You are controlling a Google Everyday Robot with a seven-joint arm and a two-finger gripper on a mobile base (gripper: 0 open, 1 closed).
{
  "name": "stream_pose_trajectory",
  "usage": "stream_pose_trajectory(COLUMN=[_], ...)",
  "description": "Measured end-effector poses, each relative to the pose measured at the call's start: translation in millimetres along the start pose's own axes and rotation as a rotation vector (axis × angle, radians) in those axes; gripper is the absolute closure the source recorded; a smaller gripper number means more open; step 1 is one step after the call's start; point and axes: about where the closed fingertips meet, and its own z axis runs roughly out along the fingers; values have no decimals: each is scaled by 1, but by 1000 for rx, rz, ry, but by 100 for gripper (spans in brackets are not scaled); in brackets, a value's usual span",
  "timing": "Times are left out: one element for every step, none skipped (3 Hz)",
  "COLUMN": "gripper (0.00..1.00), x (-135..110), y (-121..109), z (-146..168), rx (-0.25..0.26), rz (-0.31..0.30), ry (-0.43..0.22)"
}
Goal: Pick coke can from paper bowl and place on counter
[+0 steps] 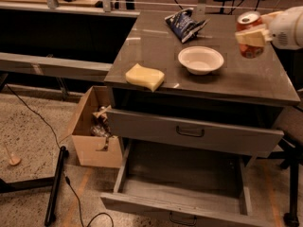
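1. Your gripper (253,37), at the far right, is clamped on the coke can (250,51) and holds it in the air over the counter's (156,46) right end.
2. Leftmost, a cardboard box (90,148) stands on the floor.
3. You see a yellow sponge (145,76) at the front edge.
4. The chip bag (183,24) lies behind the paper bowl (200,59), which sits left of the can, apart from it.

1. The end effector (254,36) hangs at the far right, above the right edge of the bench (156,41). It is clamped on the coke can (249,51), which is held clear of the surface.
2. The paper bowl (200,59) sits empty on the bench, left of the can and apart from it.
3. A blue chip bag (183,23) lies beyond the bowl, and a yellow sponge (145,76) rests at the near left edge.
4. The lower drawer (180,183) is pulled out, and a cardboard box (92,141) stands on the floor to the left.
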Motion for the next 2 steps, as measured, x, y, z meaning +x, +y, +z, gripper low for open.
stream_pose_trajectory(gripper=[100, 100], x=[42, 58], y=[-18, -21], z=[-7, -3], rx=[63, 77], rz=[151, 219], ry=[-50, -74])
